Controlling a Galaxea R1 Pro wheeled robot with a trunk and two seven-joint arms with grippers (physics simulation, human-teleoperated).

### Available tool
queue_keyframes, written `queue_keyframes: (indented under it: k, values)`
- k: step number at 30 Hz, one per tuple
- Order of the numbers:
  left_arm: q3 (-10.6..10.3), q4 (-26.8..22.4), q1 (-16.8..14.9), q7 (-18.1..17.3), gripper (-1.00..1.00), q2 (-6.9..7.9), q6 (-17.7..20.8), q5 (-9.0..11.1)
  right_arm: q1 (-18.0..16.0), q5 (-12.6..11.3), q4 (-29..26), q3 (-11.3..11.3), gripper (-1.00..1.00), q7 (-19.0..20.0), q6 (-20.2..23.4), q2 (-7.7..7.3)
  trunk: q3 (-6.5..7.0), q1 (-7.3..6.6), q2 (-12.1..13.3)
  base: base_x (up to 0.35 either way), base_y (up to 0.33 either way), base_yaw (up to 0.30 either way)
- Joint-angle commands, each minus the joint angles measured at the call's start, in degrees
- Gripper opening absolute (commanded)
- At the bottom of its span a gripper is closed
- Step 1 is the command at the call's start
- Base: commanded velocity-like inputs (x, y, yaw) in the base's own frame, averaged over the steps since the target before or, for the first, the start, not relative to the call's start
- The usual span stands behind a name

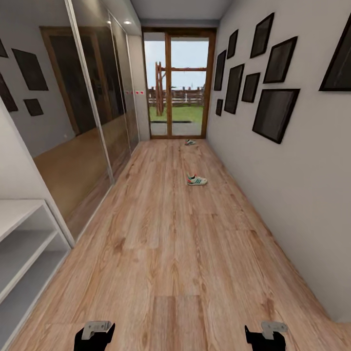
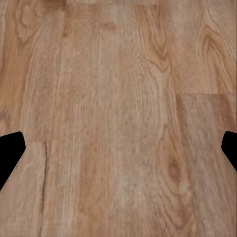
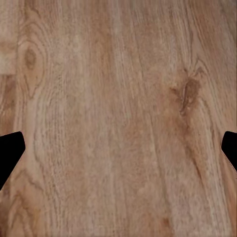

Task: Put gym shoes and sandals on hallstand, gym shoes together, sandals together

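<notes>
I am holding my left gripper (image 1: 94,336) and right gripper (image 1: 265,336) wide open and empty over the floor (image 1: 161,253), while one sneaker (image 1: 197,180) is lying far ahead in the middle of the corridor and another shoe (image 1: 190,142) is lying by the glass door (image 1: 176,83).

Gym shoe (image 1: 197,180) upright mid-corridor floor (image 1: 161,243); second shoe (image 1: 190,142), perhaps sneaker, by door.

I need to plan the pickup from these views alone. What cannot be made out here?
- Far object by the glass door, head view: too small to name.
- White shelving unit, head view: cut off by the left edge, so its left part is unseen.
- Sandals: none can be identified.
- One gym shoe is plain.
</notes>
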Motion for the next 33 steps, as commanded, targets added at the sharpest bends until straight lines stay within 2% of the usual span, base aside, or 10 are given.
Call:
queue_keyframes:
  k: [1, 33]
  values:
    - [0.43, 0.05, -0.04, -0.58, 1.00, -0.02, -0.07, 0.19, -0.03, -0.49, 0.04, 0.36, 1.00, -0.08, -0.19, -0.01, -0.05, 0.03, -0.02, 0.339, 0.000, 0.000]
    - [0.45, 0.05, -0.04, -0.58, 1.00, -0.02, -0.07, 0.19, -0.03, -0.49, 0.04, 0.36, 1.00, -0.13, -0.19, 0.01, -0.05, 0.03, -0.02, 0.339, 0.010, 0.000]
